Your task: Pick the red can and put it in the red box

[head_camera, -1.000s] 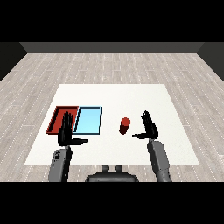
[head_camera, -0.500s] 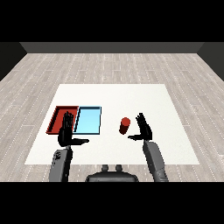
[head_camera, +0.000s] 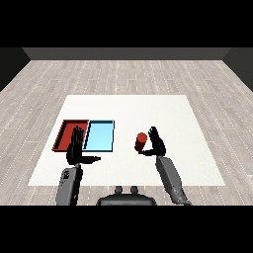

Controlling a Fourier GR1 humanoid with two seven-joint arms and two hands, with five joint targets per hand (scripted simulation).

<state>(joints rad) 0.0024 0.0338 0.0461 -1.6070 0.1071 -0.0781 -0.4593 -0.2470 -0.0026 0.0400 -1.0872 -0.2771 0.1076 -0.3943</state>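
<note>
Now we have our right hand (head_camera: 157,144) just beside the red can (head_camera: 141,141), fingers straight and grasping nothing yet, placed to close round it, while our left hand (head_camera: 76,148), fingers released, waits by the red tray (head_camera: 63,136), the can's destination.

The near corner of the red tray (head_camera: 65,129) is covered by the left hand (head_camera: 75,150), and contact between the right hand (head_camera: 157,144) and the red can (head_camera: 141,142) cannot be made out.
</note>
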